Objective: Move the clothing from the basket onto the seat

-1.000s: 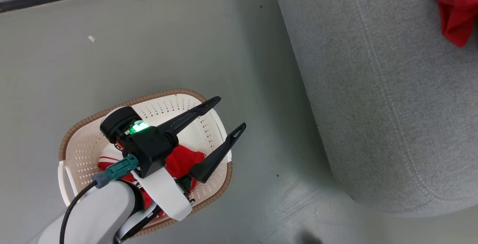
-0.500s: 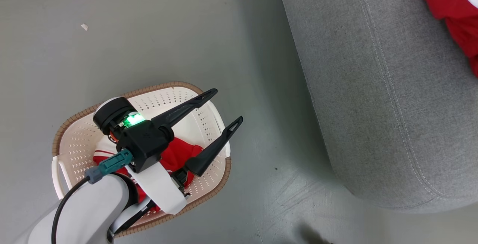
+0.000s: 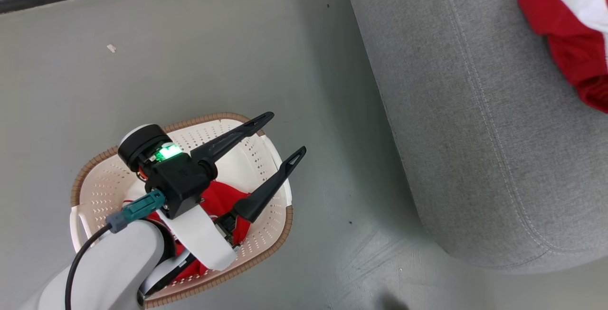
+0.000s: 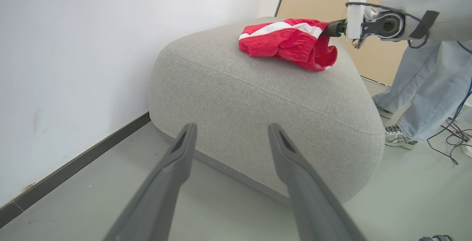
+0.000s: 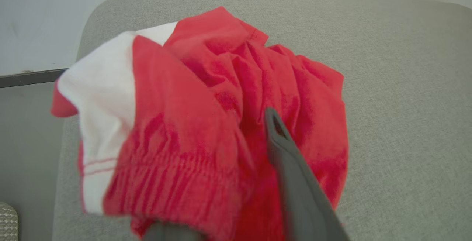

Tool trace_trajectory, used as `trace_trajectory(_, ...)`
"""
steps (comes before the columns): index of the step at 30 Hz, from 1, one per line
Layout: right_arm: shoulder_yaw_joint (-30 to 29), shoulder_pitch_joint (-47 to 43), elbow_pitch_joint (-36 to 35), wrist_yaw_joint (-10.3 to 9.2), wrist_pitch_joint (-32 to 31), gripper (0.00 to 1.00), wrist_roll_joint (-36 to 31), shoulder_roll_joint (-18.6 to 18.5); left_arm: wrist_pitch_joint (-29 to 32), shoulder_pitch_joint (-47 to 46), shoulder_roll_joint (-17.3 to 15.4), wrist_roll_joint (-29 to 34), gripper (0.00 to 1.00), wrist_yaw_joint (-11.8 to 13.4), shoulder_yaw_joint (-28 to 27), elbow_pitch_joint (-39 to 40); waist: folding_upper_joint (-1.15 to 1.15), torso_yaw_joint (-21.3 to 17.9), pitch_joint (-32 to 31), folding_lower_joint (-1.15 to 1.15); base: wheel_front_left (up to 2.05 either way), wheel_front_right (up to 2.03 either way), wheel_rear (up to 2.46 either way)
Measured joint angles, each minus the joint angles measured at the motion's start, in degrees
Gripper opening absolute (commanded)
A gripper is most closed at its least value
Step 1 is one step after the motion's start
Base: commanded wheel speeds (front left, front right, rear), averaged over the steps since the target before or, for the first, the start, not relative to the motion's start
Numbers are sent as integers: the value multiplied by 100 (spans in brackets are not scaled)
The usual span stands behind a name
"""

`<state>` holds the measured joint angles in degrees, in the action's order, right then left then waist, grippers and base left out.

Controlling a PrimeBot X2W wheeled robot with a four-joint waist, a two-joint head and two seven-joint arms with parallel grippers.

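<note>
The red shorts point(image 4: 287, 43) lay bunched on top of the seat point(image 4: 258, 97), in the upper right of the left wrist view. They looked like light, limp cloth, nothing fragile, and likely to slip out of a shallow pinch. I judged the gathered waistband the best place to take hold. My right tool point(image 4: 332, 29) was at their edge with cloth draped over one finger; I could not tell whether it pinched them. In the basket point(image 3: 95, 182), lower left of the head view, lay another red and white garment point(image 3: 223, 201). My left tool point(image 3: 286, 133) hung above it, spread wide and empty.
</note>
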<state>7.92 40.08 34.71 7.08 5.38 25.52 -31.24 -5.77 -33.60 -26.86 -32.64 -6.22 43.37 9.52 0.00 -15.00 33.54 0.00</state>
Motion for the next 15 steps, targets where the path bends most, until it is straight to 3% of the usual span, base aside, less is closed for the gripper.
trace_trajectory(15, 468, -397, -175, 0, -525, 100, 965, -208, -296, 1, 144, -104, 100, -5, -3, -371, 0, -60, -466, 0, 0, 0, 0)
